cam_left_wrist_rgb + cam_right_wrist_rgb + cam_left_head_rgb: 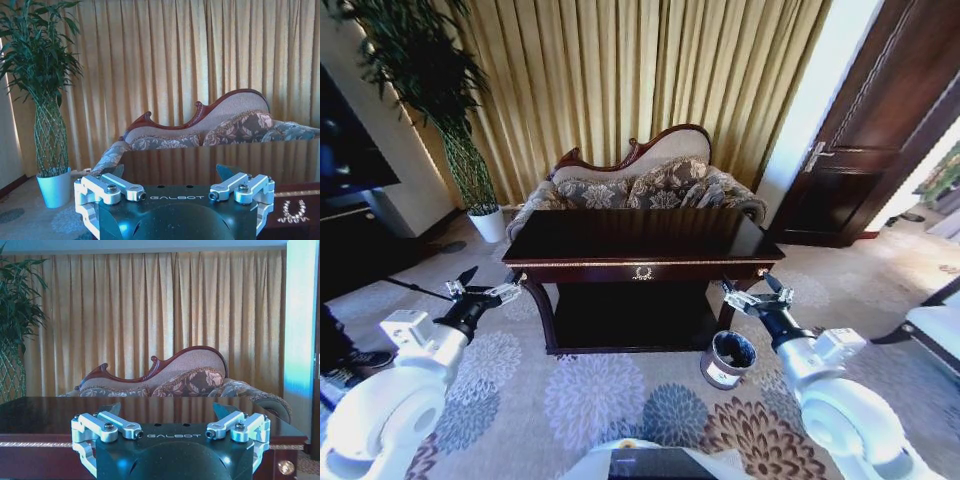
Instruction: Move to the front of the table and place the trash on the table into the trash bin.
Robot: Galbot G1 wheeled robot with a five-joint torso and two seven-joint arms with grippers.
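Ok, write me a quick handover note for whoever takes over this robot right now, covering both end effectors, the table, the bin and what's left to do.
Left end effector: open, holding nothing, raised in front of the table's left end.
Right end effector: open, holding nothing, raised by the table's right front corner.
Long dark glossy wooden table with gold trim: straight ahead, in front of the floral sofa.
Small round dark trash bin: on the carpet by the table's right front leg, below the right end effector.
Trash: I cannot make out any on the tabletop in these views.
Done: robot faces the table.
Left: find the trash, pick it up, drop it in the bin.
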